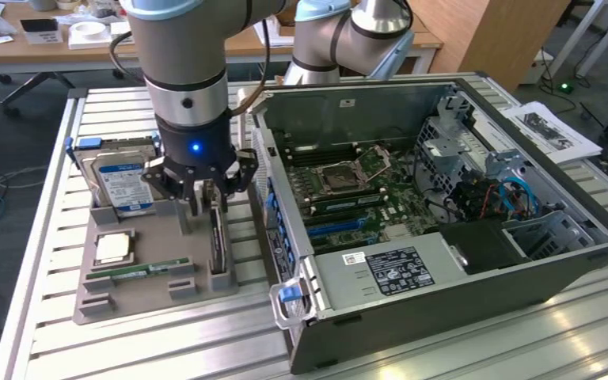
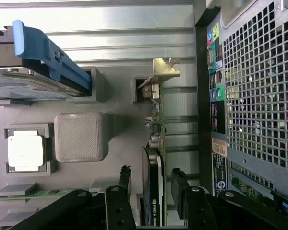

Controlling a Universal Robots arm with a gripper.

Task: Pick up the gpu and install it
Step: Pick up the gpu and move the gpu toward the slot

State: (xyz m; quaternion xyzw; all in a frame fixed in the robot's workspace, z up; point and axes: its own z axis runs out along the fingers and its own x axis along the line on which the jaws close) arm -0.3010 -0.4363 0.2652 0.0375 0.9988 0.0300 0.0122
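Black fingers (image 2: 116, 206) of your end effector (image 1: 206, 207) are standing spread wide, released and grasping nothing, one on each side of the gpu (image 2: 152, 191), with a gap showing at both faces. The gpu is standing on its long edge in a slot of the grey holder (image 1: 135, 297). That slot is keeping the card upright, so you are getting both flat faces presented for a pinch. Its black cooler is facing one finger, and its silver bracket (image 2: 162, 73) is sitting at the end farthest from the wrist.

The holder is also carrying a hard drive (image 1: 123, 186), a processor (image 1: 114, 247) and a memory stick (image 1: 140, 269), each in its own pocket and apart from the card. The holder is lying on the slatted worktop (image 1: 40, 237), toward the edge at the exterior view's left. It is sitting just beside the open computer case (image 1: 442, 237), whose motherboard is lying exposed, probably so the card is waiting close to its destination.
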